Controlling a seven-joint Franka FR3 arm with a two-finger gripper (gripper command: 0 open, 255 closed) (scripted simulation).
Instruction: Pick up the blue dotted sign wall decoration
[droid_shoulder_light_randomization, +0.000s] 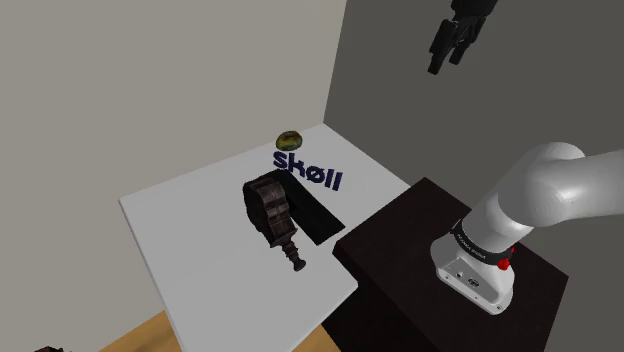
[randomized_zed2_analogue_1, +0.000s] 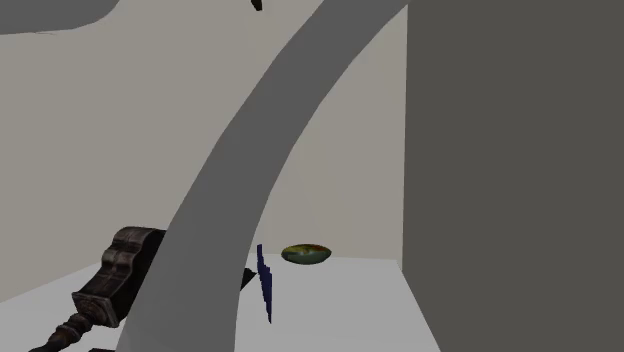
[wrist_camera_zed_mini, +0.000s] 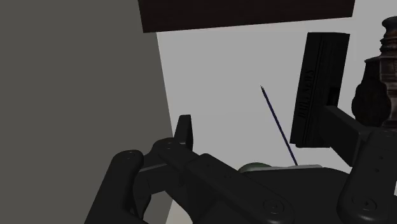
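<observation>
Two walls meet behind a white worktop, one pale and one dark grey. A dark brown stand sits against the worktop's near edge and carries the white arm. In the second exterior view that arm sweeps across the foreground as a broad grey curve and covers much of the worktop.

The black end effector hangs high above everything, well clear of the worktop. In the wrist view its fingers stand apart, released, with nothing between them.

A dark brown carved ornament with a turned stem lies on its side near the middle of the worktop. Just beside it is a black box. From the shoulder it reads as a flat slab, but the wrist view shows lettering along its side.

The sign stands upright near the worktop's far corner, between the ornament and a bowl. Its dark blue letters can be read face-on in the shoulder view. The other two views catch it edge-on, as a thin blue sliver and a slim blue line.

The small greenish bowl sits at the far corner, close behind the sign.
</observation>
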